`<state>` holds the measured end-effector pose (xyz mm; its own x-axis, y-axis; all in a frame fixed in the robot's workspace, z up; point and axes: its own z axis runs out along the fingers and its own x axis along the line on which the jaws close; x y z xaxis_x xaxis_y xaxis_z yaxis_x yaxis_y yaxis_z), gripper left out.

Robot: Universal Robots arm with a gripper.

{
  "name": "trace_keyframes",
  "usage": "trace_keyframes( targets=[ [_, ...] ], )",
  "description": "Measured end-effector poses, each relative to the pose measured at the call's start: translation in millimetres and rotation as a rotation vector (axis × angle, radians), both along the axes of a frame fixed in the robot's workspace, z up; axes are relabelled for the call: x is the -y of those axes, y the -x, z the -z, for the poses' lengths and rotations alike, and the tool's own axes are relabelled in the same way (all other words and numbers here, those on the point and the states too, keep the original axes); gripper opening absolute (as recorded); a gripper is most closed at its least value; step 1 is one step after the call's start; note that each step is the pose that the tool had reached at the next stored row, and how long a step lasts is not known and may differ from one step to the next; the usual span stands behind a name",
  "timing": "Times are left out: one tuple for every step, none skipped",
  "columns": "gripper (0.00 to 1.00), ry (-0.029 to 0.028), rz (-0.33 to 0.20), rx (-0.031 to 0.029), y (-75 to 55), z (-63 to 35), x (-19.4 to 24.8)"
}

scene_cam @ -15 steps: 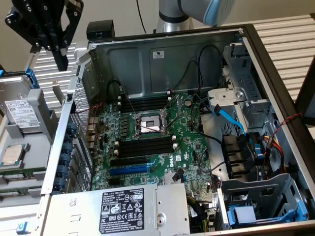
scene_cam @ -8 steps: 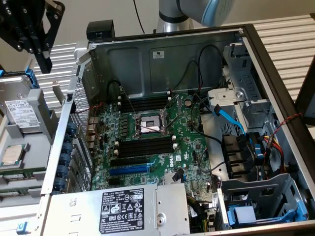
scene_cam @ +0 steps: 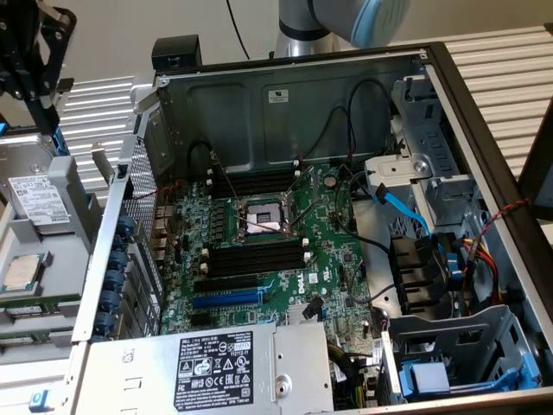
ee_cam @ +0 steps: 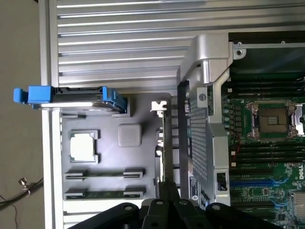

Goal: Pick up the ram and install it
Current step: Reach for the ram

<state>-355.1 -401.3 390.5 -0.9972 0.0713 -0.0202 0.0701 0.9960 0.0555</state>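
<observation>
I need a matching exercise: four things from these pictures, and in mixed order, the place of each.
1 ram
2 processor socket
3 blue slot
4 light blue cable

A between two banks of black memory slots
B in the grey tray outside the case
C on the motherboard, near the labelled power supply
D off the motherboard, at the exterior view's right

Pairs: 1-B, 2-A, 3-C, 4-D

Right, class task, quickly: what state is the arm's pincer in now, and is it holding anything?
Pincer: open or closed cannot be told; a ram stick lies unheld in the grey tray.
</observation>
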Motion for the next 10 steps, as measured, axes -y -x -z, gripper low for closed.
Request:
trace_keyframes(
  targets=[
    [0.11,-0.0004,0.000,0.0001,4.3,0.0,0.4],
    [0.11,-0.0010,0.000,0.0002,8.5,0.1,0.9],
    [0.11,-0.0017,0.000,0.0001,12.9,0.1,1.8],
    [0.11,-0.0026,0.000,0.0002,15.9,0.1,3.0],
    [0.11,-0.0037,0.000,0.0001,18.8,0.1,5.0],
    [0.11,-0.0053,0.000,0.0002,21.0,0.2,6.9],
    [0.11,-0.0075,0.000,0.0001,23.4,0.3,9.1],
    [0.11,-0.0098,0.000,0.0002,25.7,0.4,11.1],
    [0.11,-0.0120,0.000,0.0002,28.3,0.5,12.8],
    [0.11,-0.0137,0.000,0.0003,31.4,0.8,14.0]
  ],
)
